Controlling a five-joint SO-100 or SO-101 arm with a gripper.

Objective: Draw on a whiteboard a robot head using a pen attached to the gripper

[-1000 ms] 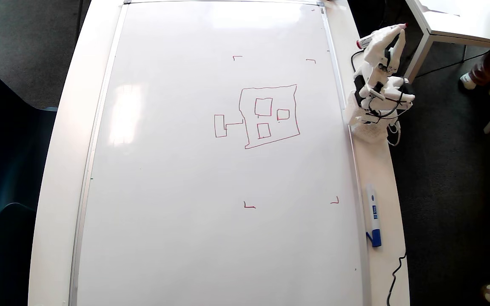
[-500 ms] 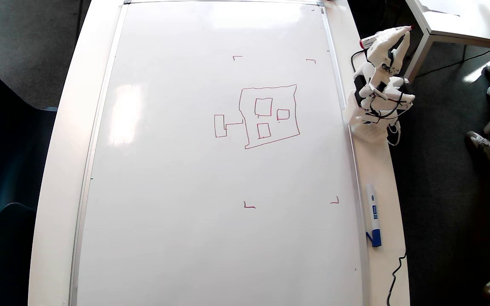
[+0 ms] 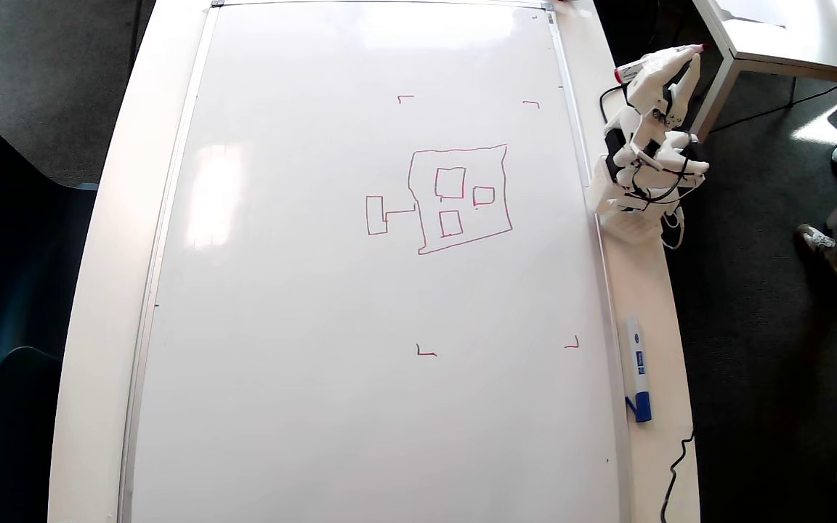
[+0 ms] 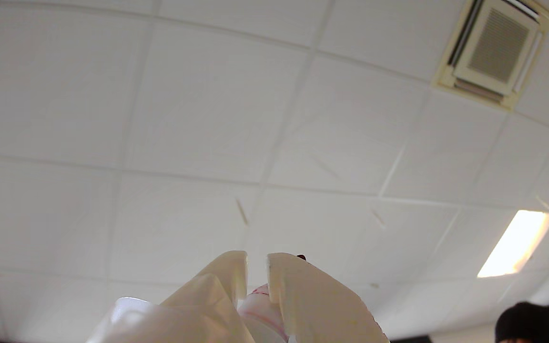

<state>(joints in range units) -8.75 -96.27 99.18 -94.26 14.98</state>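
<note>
Since the robot head [image 3: 455, 197] looked finished, the hand [image 3: 669, 54] was parked off the whiteboard [image 3: 317, 363], clamping the pen [image 3: 629, 71].

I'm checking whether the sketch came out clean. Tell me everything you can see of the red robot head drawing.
The robot head is a thin red line drawing on the whiteboard: a wobbly, slightly skewed square with three small rectangles inside, two above and one below. A short line joins its left side to a small upright box. The lines look closed and unsmudged. Nothing touches it; four small red corner marks stand around it.
</note>
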